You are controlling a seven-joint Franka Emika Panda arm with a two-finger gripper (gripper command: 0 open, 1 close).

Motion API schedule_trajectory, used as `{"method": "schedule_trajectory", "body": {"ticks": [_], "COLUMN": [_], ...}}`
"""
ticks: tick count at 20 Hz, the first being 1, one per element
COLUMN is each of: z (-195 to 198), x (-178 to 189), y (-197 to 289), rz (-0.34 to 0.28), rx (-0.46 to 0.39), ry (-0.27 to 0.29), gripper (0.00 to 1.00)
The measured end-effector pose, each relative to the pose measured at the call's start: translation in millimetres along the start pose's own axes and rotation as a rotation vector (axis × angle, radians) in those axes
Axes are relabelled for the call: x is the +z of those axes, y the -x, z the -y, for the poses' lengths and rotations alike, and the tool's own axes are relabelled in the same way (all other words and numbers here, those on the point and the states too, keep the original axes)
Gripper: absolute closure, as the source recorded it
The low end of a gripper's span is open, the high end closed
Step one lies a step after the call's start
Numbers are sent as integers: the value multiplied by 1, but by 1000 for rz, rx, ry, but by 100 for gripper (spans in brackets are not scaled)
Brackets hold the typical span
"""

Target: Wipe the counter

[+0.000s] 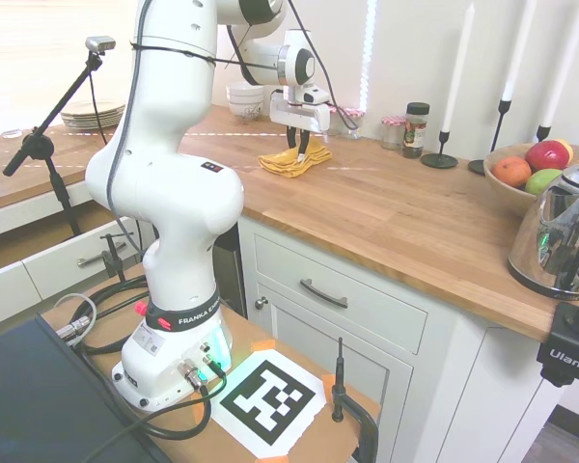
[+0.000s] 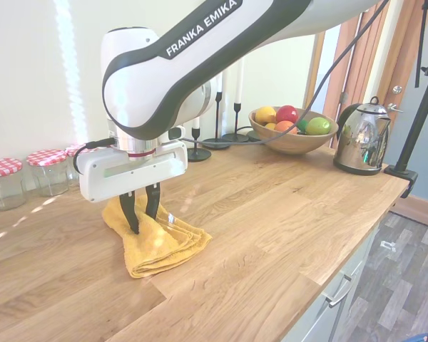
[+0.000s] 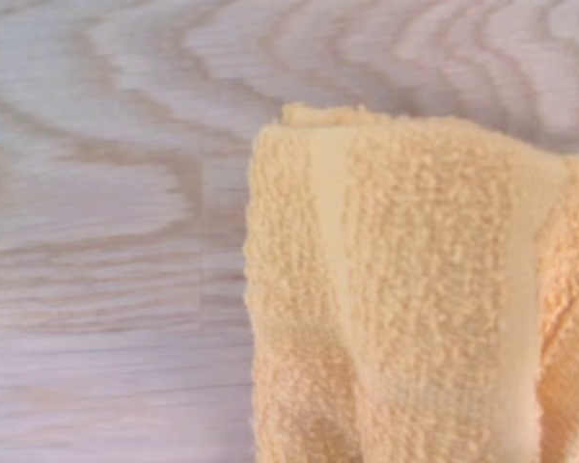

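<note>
Across the whole scene you have the long warm-brown wooden worktop [image 1: 396,207], its plank grain running along its length, sitting on white panelled cabinets [image 1: 338,318] with metal handles. It stretches from the near right corner to the far left, where it meets a second run of wood under a window.

Above the worktop, the white arm [image 1: 169,183] reaches out from its base and bends down over the middle of the surface. At its tip, the end effector [image 2: 143,214] points straight down, its two dark fingers [image 2: 130,214] close together and pinching a raised fold of a yellow towel [image 2: 160,242]. The rest of the towel lies crumpled and folded on the wood beneath, just beside the fingers. In the wrist view, the towel [image 3: 405,289] fills the right-hand part of the picture, with bare wood grain around it.

At the far right of the worktop you will find a wooden bowl [image 1: 511,193] holding fruit in red, orange and green. Near it, at the right edge, stands a shiny metal kettle [image 1: 560,241]. Behind the bowl, against the wall, rise tall white candles in black holders [image 1: 442,154].

Further left along the wall stand small glass jars with red checked lids [image 2: 3,182] and a dark-capped spice jar [image 1: 416,130]. Far left, a stack of plates [image 1: 92,118] rests near the window.
</note>
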State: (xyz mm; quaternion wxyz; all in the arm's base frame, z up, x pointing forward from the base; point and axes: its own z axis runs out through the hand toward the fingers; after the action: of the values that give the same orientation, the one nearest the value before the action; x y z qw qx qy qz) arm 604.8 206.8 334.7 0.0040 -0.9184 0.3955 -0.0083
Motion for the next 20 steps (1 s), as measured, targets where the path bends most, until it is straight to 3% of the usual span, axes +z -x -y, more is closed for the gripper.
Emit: {"method": "schedule_trajectory", "body": {"ticks": [13,20], "z": [-3,-42], "x": [-1,-3], "y": [-6,-68], "rz": [-2,0], "rx": [-13,-6], "ry": [1,19], "gripper": [100,100]}}
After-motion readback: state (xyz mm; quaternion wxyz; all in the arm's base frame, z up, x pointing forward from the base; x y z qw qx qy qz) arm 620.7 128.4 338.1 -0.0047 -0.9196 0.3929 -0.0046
